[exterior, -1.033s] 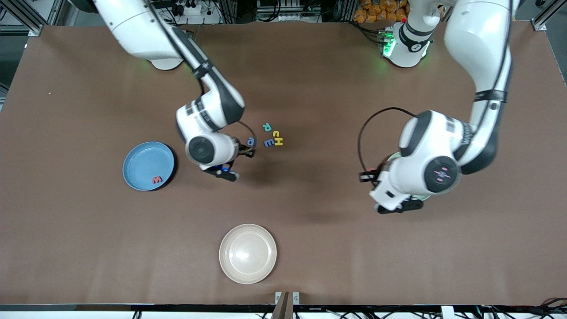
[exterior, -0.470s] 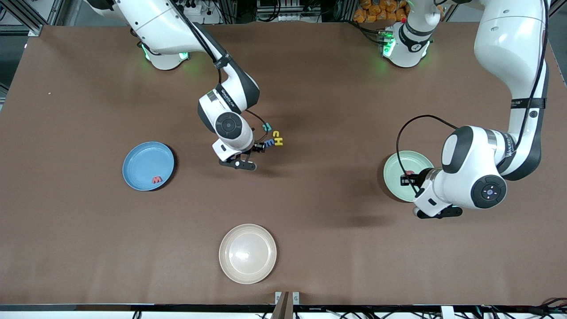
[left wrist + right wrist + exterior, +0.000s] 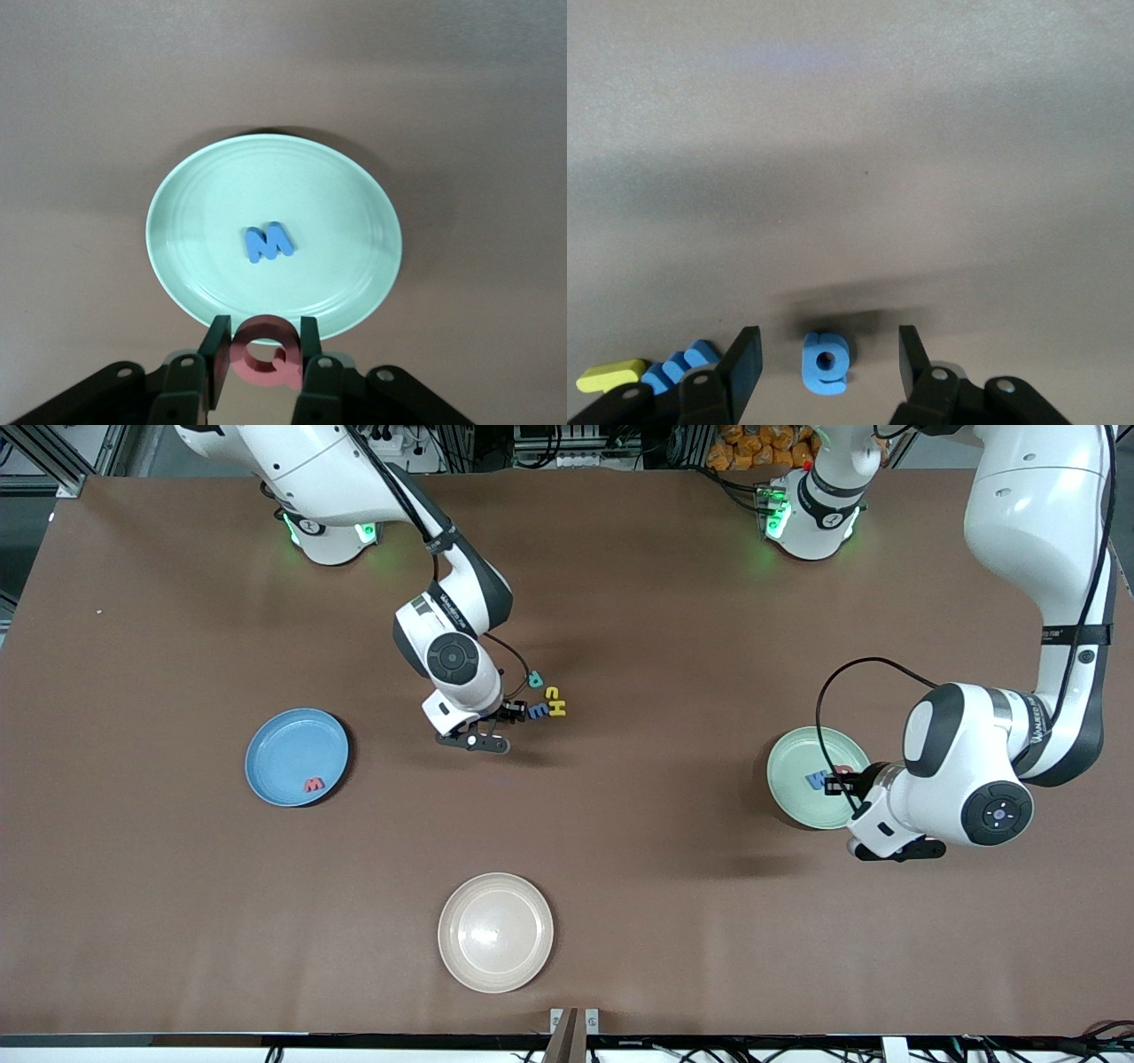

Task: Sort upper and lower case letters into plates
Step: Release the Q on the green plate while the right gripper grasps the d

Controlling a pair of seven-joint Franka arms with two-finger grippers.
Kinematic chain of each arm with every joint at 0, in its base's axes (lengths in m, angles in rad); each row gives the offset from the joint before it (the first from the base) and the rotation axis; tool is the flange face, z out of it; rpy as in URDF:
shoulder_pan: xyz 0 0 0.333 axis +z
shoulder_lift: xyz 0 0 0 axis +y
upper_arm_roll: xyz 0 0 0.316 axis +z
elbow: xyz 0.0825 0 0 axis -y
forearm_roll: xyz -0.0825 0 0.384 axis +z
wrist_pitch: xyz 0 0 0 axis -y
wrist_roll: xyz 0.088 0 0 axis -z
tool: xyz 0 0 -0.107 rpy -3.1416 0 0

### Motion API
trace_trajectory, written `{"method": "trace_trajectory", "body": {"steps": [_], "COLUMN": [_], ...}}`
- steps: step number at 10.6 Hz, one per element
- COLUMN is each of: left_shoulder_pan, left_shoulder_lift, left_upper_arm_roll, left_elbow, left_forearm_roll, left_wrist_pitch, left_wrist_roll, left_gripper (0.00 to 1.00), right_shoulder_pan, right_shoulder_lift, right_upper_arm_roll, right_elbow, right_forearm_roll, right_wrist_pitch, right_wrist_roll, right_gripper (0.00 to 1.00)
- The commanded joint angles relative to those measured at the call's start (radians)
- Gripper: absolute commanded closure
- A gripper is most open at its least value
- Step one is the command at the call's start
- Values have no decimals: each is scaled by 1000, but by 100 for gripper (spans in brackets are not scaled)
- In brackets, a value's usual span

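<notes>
Right hand (image 3: 824, 359) spread open around small blue letter (image 3: 826, 361), low centre of right wrist view. Light, stiff foam; best pinched across flat edges. Left hand (image 3: 264, 359) clamped on red Q (image 3: 266, 352) over mint plate (image 3: 354, 221).

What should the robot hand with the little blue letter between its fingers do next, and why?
Probably lower a touch and close. The right gripper is open, its fingers on either side of the small blue letter, which lies on the table and is not yet pinched. Closing would grab it. Meanwhile the left gripper holds a red Q over the mint plate.
</notes>
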Motion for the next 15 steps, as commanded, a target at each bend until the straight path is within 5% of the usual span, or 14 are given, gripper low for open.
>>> {"method": "trace_trajectory", "body": {"steps": [1,11,12,13,15], "left_shoulder_pan": [17,42,40,42,31], "left_shoulder_lift": [-23,-28,-26,-23,-28], "left_upper_arm_roll": [-11,-11,-11,-11,-11], "left_elbow": [-63,-197,-195,-191,-189], "left_forearm_roll": [27,22,22,19,17], "left_wrist_pitch": [44,136,136,136,135], "left_wrist_roll": [26,26,26,24,9], "left_gripper": [100,100,39,0,0], "right_shoulder_pan": [15,38,38,38,38], "right_shoulder_lift": [-33,-14,-13,-7,-5], "right_upper_arm_roll": [-6,-7,-7,-7,-7], "right_elbow": [-55,-66,-66,-66,-66], "right_forearm_roll": [-15,-16,-16,-16,-16], "right_wrist_pitch": [54,76,85,91,91], "right_wrist_roll": [12,13,13,13,13], "right_gripper": [32,42,47,52,57]}}
